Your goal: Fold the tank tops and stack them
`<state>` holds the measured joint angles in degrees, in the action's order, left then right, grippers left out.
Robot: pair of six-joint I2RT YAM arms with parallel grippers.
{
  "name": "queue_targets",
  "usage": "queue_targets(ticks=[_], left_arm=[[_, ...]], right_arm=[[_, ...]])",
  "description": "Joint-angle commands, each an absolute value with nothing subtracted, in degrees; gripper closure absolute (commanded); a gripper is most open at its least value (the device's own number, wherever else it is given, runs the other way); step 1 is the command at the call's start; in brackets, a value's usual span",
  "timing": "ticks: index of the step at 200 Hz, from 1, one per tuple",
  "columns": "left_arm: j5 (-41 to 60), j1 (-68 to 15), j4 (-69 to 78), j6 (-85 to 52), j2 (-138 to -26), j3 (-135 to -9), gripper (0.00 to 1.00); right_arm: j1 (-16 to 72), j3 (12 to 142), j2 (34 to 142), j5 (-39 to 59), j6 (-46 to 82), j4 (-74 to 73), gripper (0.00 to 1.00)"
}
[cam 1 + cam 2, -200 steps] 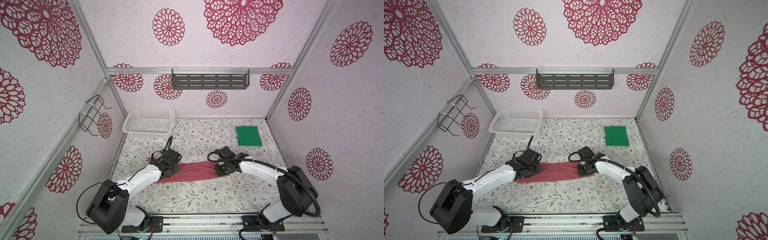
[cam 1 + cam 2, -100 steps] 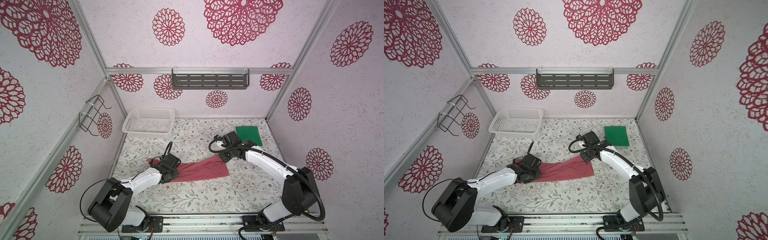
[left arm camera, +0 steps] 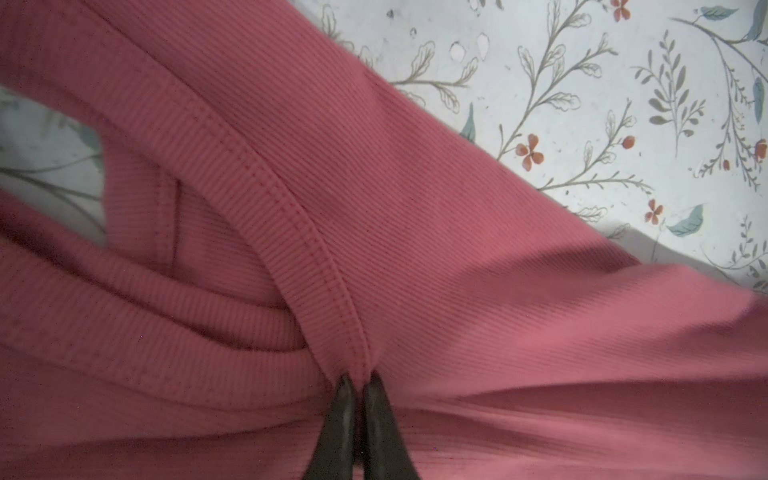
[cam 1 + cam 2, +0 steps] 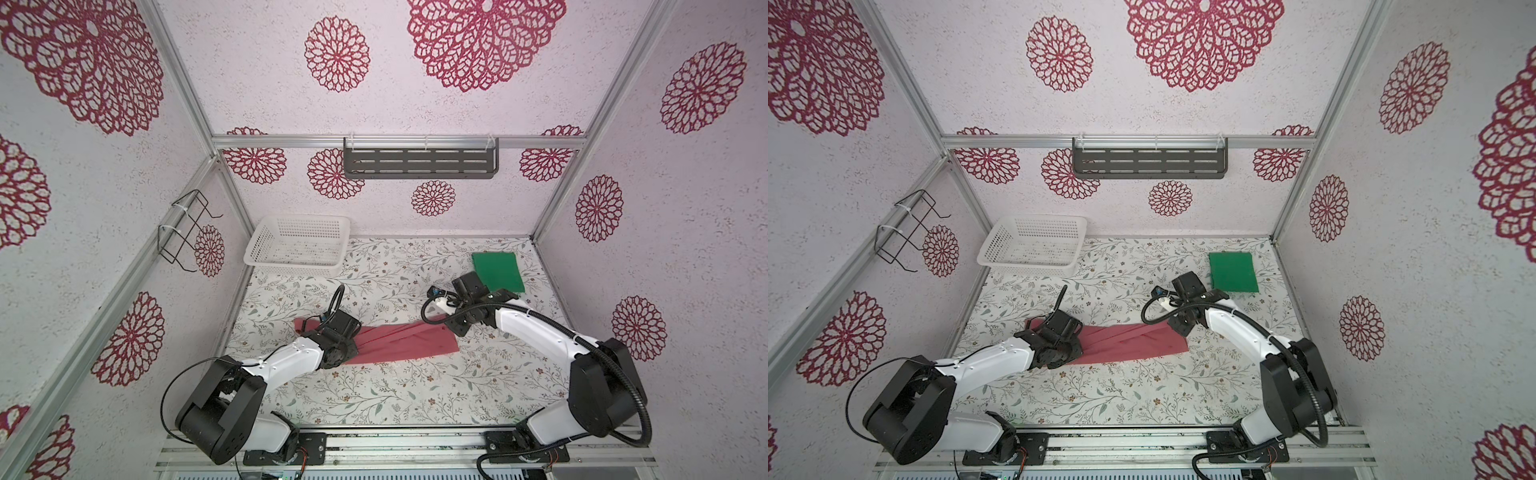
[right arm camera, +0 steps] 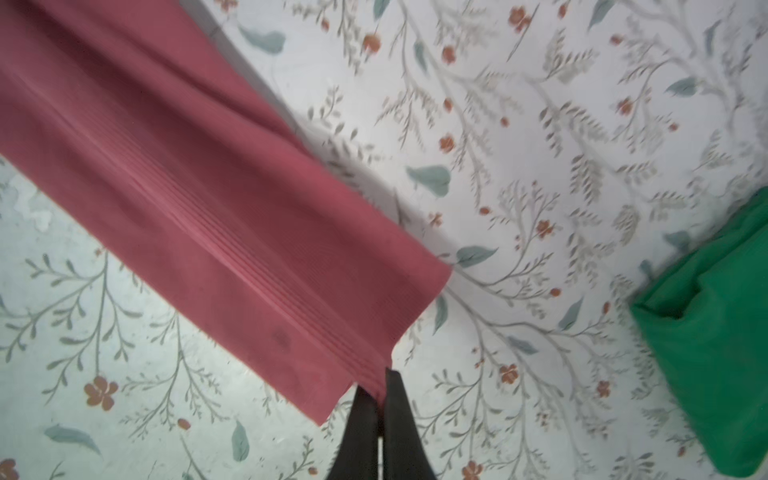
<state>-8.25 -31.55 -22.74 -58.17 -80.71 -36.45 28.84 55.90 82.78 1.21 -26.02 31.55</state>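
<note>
The rose-red tank top (image 4: 399,345) (image 4: 1129,343) lies stretched in a long band across the middle of the floral table. My left gripper (image 3: 359,380) is shut on a bunched fold by its neckline seam at the strap end (image 4: 347,332). My right gripper (image 5: 376,384) is shut on a corner of the hem (image 5: 365,365) at the other end, which is raised slightly off the table (image 4: 451,328). The green tank top (image 4: 496,272) (image 4: 1233,272) (image 5: 715,353) lies folded in a flat rectangle at the back right, just behind the right wrist.
A white perforated basket (image 4: 291,262) (image 4: 1025,262) stands at the back left corner. A dark slotted shelf (image 4: 419,160) hangs on the back wall and a wire rack (image 4: 183,228) on the left wall. Aluminium frame posts bound the table.
My left gripper's jaws have closed on the strap end of the rose-red top. My right gripper has carried the hem corner up and toward the back.
</note>
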Motion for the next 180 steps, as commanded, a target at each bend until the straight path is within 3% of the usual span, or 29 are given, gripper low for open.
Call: queue_targets(ticks=[1,32,51,58,77,106,145,180], left_arm=[[-9.5,-31.2,-24.3,-58.1,-81.4,-35.2,0.91],[-9.8,-31.2,-25.0,-57.8,-81.7,-35.6,0.84],[-11.0,-31.4,-28.0,-57.1,-80.3,-36.9,0.68],[-11.6,-31.4,-29.3,-56.7,-79.6,-37.4,0.64],[-12.1,-31.4,-32.1,-56.2,-77.3,-38.7,0.56],[-11.7,-31.7,-33.9,-55.4,-75.4,-42.3,0.54],[-11.0,-31.6,-30.1,-55.1,-78.2,-43.2,0.55],[-9.3,-31.6,-26.1,-55.3,-82.9,-42.0,0.55]], right_arm=[[28.5,50.9,76.0,1.2,-21.4,29.5,0.98],[28.1,46.1,73.6,-8.6,-16.4,28.6,0.85],[26.6,48.8,73.4,-11.4,-14.4,30.6,0.56],[26.3,49.7,73.1,-11.6,-14.0,31.0,0.51],[26.2,53.3,73.5,-10.0,-9.4,32.1,0.51],[28.3,59.5,79.5,0.7,9.4,32.2,0.53],[27.5,53.6,81.8,3.8,25.0,27.4,0.60],[26.8,50.0,82.5,8.3,30.6,24.1,0.60]])
